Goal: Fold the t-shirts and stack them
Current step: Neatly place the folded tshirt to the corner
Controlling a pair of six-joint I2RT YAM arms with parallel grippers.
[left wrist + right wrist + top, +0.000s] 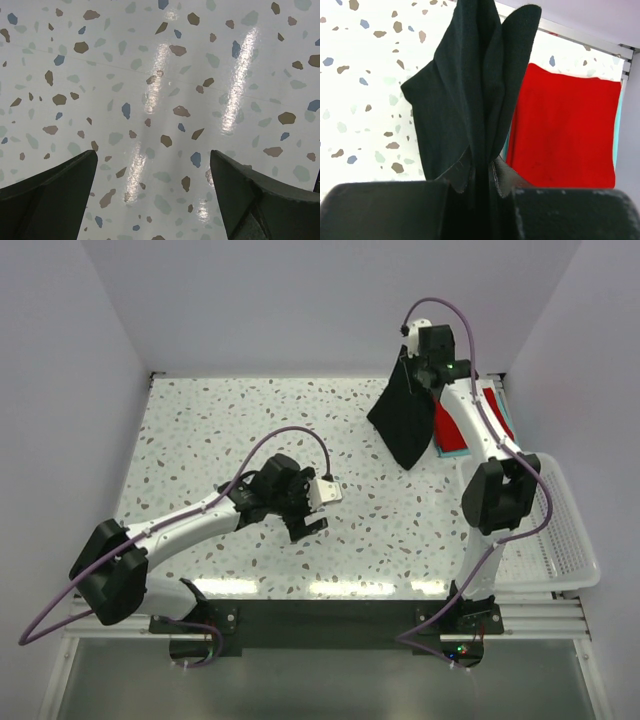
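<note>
Right gripper (482, 175) of mine is clamped on a bunched edge of the black t-shirt (405, 420), which hangs down from it at the far right of the speckled table (200, 440). Just beside it, the red t-shirt (447, 425) lies flat atop the teal t-shirt (455, 452). My left gripper (318, 510) hovers mid-table, jaws wide apart. A white basket (565, 540) sits at the near right.
</note>
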